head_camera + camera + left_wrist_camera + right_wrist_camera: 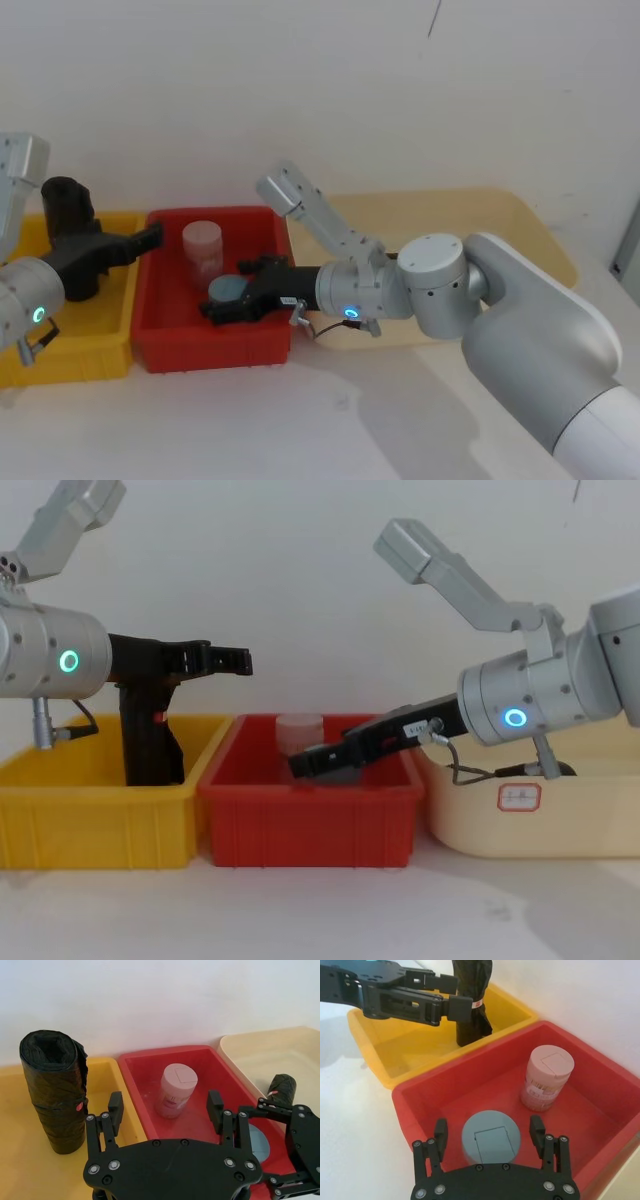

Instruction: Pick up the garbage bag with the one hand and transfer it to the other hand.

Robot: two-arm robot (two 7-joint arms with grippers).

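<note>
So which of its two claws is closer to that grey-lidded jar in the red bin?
Right. The right gripper hangs just over the grey-lidded jar; the left gripper is off above the yellow bin.

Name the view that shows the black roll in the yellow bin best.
The left wrist view: the roll stands whole, with its open top and red mark. The head view and chest view have the left gripper across it; the right wrist view cuts its top.
</note>
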